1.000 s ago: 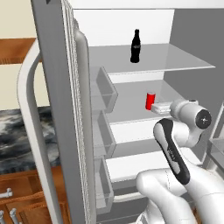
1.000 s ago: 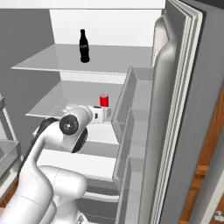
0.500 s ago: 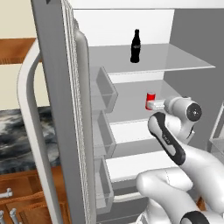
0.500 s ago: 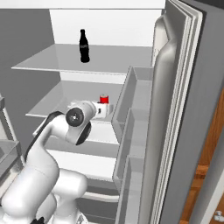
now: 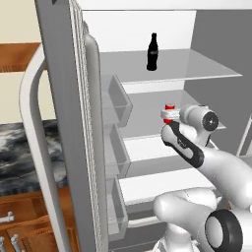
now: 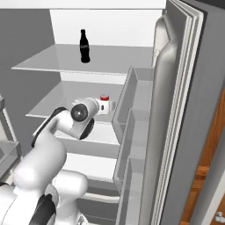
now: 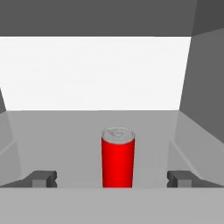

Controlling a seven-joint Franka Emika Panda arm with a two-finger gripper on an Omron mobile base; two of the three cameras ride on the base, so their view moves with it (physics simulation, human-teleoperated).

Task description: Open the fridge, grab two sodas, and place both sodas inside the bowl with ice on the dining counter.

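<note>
Fridge [image 5: 64,123] door swung open, gripper [image 7: 111,179] fingers spread wide on either side of 1 upright red can [image 7: 117,157], nothing pinched, black bottle [image 5: 152,52] on shelf above.

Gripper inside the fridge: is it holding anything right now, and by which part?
Nothing is held. The gripper is open, its fingers standing apart on either side of the upright red can, not touching it.

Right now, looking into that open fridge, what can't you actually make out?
- Red can: left base view, the arm's wrist covers most of it.
- Black bottle: both base views, label too small to read.
- Fridge: lower shelves partly hidden behind the arm.
- Gripper: hand view, bottom edge cuts the fingers off.
</note>
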